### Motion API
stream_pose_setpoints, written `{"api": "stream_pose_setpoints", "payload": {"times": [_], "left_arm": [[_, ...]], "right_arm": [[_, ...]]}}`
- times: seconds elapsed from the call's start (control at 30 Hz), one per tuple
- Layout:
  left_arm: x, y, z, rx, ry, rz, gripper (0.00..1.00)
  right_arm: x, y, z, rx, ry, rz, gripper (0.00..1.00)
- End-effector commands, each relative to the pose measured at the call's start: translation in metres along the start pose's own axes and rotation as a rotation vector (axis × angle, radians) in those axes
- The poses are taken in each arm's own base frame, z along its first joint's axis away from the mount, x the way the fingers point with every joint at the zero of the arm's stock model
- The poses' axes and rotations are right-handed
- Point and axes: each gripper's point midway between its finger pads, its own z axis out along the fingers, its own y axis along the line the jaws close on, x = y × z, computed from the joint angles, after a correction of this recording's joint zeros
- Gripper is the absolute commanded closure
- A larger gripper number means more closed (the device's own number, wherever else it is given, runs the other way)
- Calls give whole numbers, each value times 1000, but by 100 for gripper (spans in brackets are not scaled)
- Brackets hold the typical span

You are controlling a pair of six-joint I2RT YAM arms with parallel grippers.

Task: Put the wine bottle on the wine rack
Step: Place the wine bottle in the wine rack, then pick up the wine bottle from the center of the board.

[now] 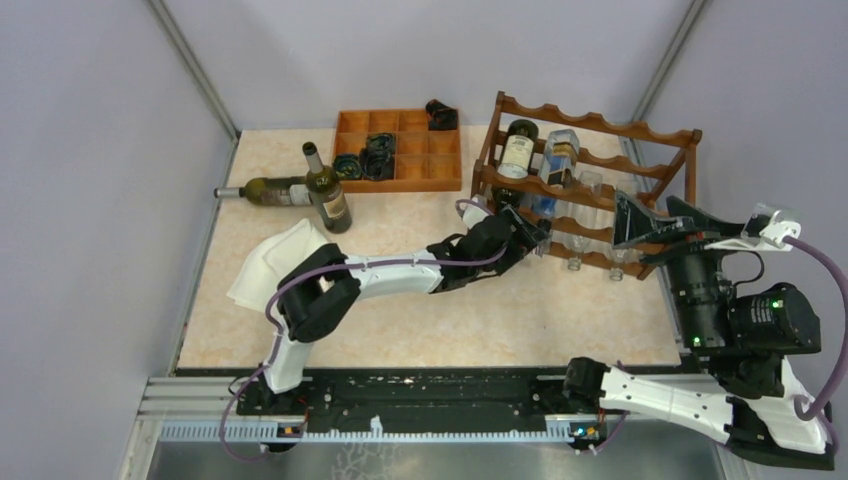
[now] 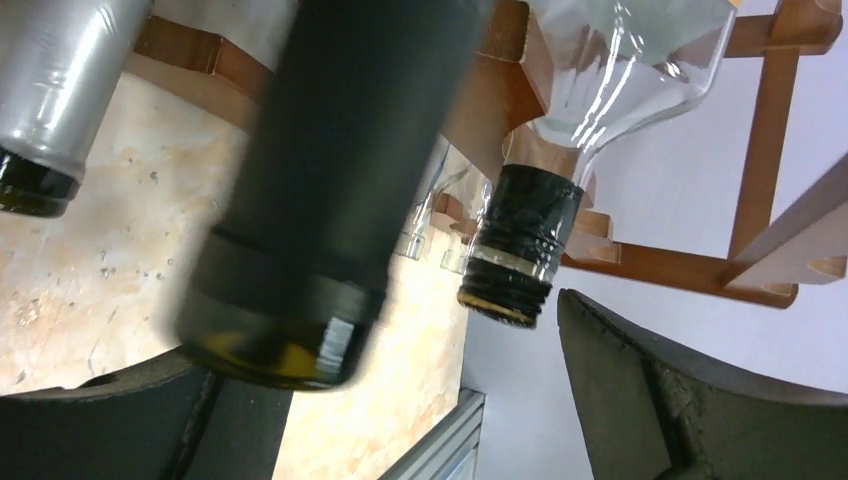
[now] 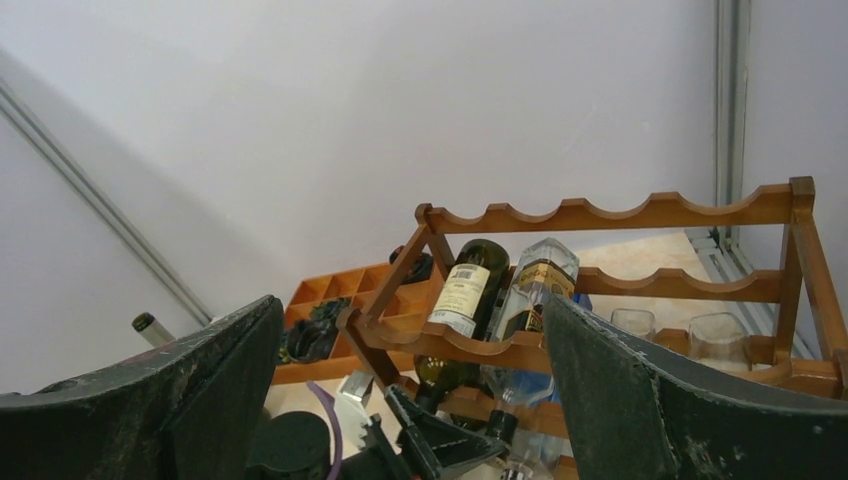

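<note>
Reaches with the left tool (image 1: 530, 235) to the front of the wine rack (image 1: 600, 122), jaws spread wide and clamped on nothing. Has the wine bottle (image 1: 518, 152) lying on the rack's lower tier straight ahead of that tool, base away, dark neck poking out between the two fingers (image 2: 660, 400). Blurred there, so cannot tell whether glass touches a pad. Finds just left of that neck a silver-foiled neck (image 2: 50, 90), and just right of it a clear bottle (image 2: 620, 60) with a black cap, both also in the rack. Holds the right tool (image 1: 650, 215) raised beside the rack's far end, likewise wide open and empty, pointed at the rack. Finds, well off to the left of the left tool, an upright bottle (image 1: 328, 200), a lying bottle (image 1: 272, 190) and a white cloth (image 1: 270, 262) on the surface (image 1: 420, 320), with an orange tray (image 1: 400, 185) beyond them.
</note>
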Motion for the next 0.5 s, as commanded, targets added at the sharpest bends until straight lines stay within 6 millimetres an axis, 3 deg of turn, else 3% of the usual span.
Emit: {"api": "stream_pose_setpoints", "payload": {"times": [0.0, 0.1, 0.3, 0.47], "left_arm": [[2, -44, -33, 110, 23, 50, 1], [15, -49, -47, 133, 49, 111, 1], [9, -37, -65, 136, 46, 121, 1], [19, -27, -107, 238, 148, 246, 3]], "right_arm": [[2, 5, -1, -32, 5, 4, 2], [5, 8, -1, -56, 15, -21, 2], [7, 9, 0, -50, 24, -37, 2], [24, 28, -4, -178, 63, -124, 2]]}}
